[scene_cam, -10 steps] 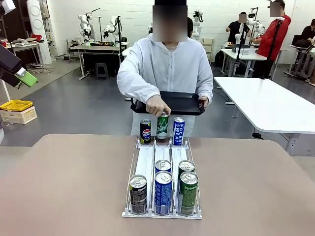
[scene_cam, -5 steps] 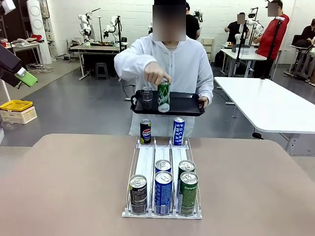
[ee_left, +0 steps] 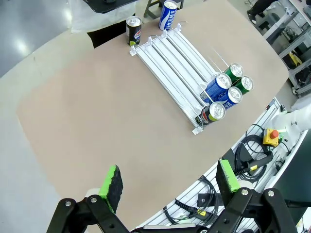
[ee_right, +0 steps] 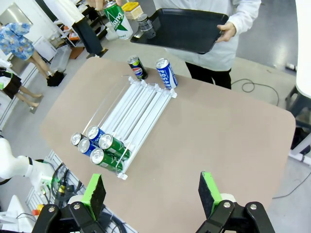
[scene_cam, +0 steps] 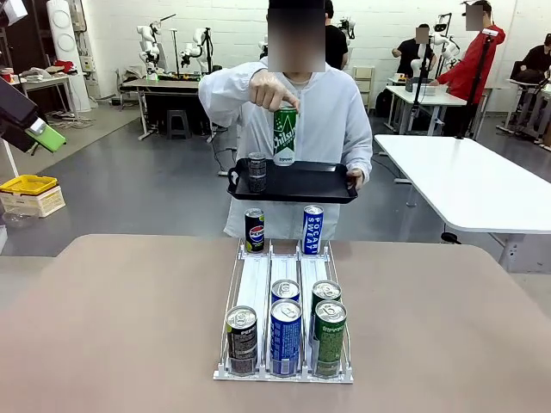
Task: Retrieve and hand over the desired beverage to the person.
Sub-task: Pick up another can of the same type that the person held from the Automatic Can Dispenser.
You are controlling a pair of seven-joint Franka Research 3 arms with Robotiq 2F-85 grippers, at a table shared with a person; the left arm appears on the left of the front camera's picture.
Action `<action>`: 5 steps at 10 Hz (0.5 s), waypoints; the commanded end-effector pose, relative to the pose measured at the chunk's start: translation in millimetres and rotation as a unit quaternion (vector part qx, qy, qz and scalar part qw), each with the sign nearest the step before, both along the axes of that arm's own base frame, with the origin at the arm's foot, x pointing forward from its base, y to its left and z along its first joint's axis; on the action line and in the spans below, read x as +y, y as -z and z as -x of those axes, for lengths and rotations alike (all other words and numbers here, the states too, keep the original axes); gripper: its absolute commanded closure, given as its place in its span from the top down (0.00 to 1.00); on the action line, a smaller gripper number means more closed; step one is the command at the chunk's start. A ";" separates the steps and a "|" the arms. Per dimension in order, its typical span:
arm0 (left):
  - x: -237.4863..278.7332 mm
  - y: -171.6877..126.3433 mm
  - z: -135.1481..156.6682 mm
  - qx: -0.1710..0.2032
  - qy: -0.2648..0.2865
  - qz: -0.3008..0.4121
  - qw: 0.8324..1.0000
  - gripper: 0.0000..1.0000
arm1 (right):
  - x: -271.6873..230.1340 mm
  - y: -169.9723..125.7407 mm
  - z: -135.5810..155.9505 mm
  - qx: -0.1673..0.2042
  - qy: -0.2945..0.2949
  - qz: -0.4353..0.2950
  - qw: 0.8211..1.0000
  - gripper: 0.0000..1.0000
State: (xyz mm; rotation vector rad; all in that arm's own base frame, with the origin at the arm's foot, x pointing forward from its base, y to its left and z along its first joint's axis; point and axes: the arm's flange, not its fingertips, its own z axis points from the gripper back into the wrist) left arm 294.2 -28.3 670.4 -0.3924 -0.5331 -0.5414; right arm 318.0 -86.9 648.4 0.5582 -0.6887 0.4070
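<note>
Left gripper (ee_left: 170, 179) and right gripper (ee_right: 152, 193) gape empty, well apart from the person's (scene_cam: 323, 120) green can (scene_cam: 285, 135)

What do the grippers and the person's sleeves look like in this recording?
The left gripper and right gripper match: black, with two angular linked fingers tipped by bright green pads, and silver bolts at the joints. The person wears a white jacket with long, loose sleeves that reach the wrists.
</note>
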 end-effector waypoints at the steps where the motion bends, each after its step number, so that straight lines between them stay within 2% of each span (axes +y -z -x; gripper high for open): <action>1: -1.3 -0.4 0.0 -0.003 -0.001 0.008 1.000 1.00 | 0.6 -0.8 -1.8 -0.007 -0.011 -0.015 1.000 1.00; 5: -1.3 -0.4 0.0 -0.003 -0.001 0.008 1.000 1.00 | 0.6 -0.8 -1.8 -0.007 -0.011 -0.015 1.000 1.00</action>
